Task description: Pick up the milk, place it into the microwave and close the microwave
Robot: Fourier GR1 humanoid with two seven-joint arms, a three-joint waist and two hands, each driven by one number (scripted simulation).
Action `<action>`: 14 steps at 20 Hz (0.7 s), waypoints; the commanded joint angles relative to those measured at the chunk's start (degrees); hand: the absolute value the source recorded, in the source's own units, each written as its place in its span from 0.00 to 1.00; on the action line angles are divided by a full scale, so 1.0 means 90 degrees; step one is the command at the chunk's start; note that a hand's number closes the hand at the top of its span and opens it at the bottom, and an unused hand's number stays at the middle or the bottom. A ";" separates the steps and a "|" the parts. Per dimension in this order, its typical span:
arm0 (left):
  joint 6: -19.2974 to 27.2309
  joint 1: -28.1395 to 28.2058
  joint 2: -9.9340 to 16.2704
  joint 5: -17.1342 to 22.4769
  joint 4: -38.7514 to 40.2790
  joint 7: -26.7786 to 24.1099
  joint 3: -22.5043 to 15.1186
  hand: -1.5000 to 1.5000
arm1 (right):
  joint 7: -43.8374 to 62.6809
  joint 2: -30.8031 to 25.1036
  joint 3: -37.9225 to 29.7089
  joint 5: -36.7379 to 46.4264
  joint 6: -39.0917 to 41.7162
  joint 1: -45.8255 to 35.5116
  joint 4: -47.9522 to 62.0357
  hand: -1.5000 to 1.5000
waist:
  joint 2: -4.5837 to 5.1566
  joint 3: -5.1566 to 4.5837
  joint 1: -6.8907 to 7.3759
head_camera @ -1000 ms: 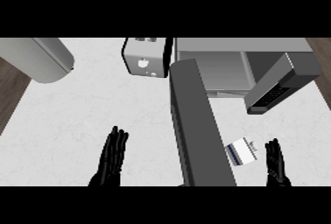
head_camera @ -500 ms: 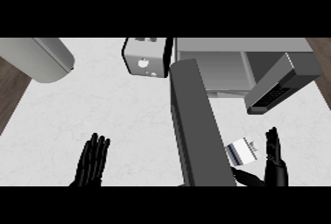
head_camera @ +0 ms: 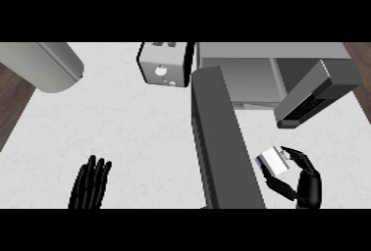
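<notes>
Right hand (head_camera: 304, 171) up from the near edge of the tabletop (head_camera: 130, 132), toward its right side. Fingers and thumb curled round the milk (head_camera: 275, 161), a small white carton with a dark edge, tilted. Fingers wrapped over the carton's far and right side, thumb below it on the near side. Black wrist running straight down to the near edge.

Milk held just right of the open microwave door (head_camera: 225, 142), which stands edge-on as a long dark slab from the microwave toward the near edge. Cannot tell whether the carton touches the tabletop.

Microwave (head_camera: 246, 78) at the far right corner, cavity open and grey inside. Dark angled panel (head_camera: 315, 95) with small keys on its right, above the held carton.

Left hand (head_camera: 91, 184) low near the near edge, left of centre. Fingers straight and together, pointing away toward the far edge, holding nothing, still moving left and toward the near edge.

Toaster (head_camera: 165, 63) at the far edge, just left of the microwave. Large grey cylinder (head_camera: 43, 63) across the far left corner.
</notes>
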 commanded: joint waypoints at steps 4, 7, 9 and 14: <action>-0.0381 0.0126 0.0218 0.0276 0.0065 -0.0216 0.0383 0.00 | -0.0622 -0.0128 -0.0174 0.0305 -0.0412 -0.0933 0.1673 1.00 | 0.0024 0.0018 0.0031; -0.0464 -0.0120 0.0259 0.0481 0.0089 0.0015 0.0576 0.00 | -0.0330 -0.0607 -0.0066 0.0522 -0.0029 -0.1631 0.2163 1.00 | 0.0052 0.0026 0.0091; -0.0642 0.0162 0.0457 0.0522 -0.0062 -0.0251 0.0667 0.00 | -0.0337 -0.0938 -0.0068 0.0594 0.0287 -0.1925 0.2576 1.00 | 0.0059 0.0029 0.0151; -0.0631 -0.0075 0.0196 0.0536 0.0346 -0.0258 0.0571 0.00 | -0.1188 -0.0949 -0.0059 0.0607 0.0951 -0.2134 0.2889 1.00 | 0.0084 0.0036 0.0131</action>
